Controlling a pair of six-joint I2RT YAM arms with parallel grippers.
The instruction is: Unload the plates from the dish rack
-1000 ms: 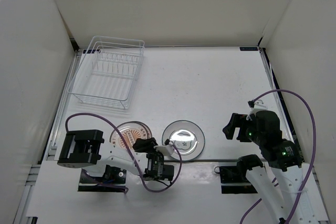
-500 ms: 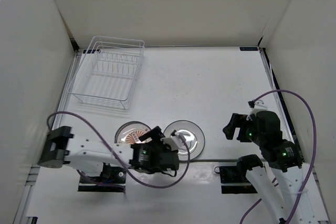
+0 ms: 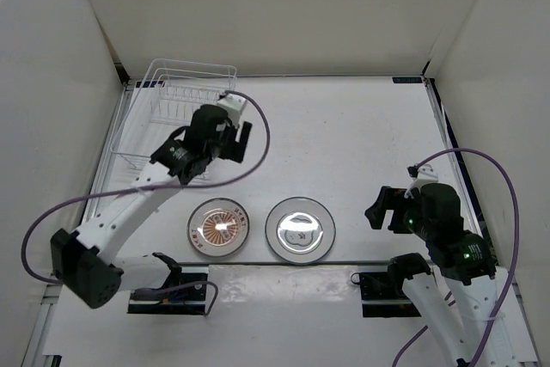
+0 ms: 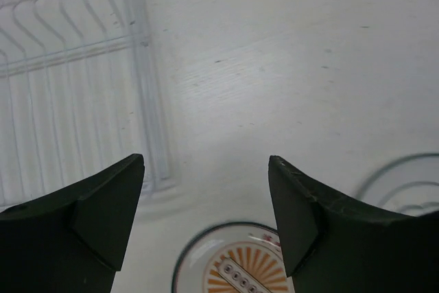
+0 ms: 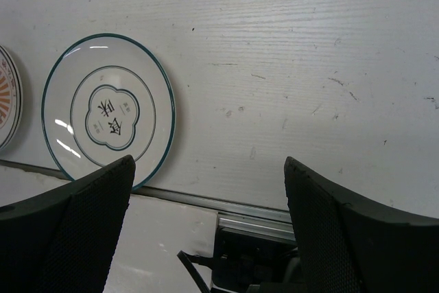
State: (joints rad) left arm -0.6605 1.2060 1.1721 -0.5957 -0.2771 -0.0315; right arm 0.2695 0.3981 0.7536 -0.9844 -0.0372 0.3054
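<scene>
Left end effector: spread, empty, above the dish rack's near right corner; on the bench I count the sunburst plate and pale plate flat, side by side; no plate shows in the rack, so unloading looks done.
</scene>
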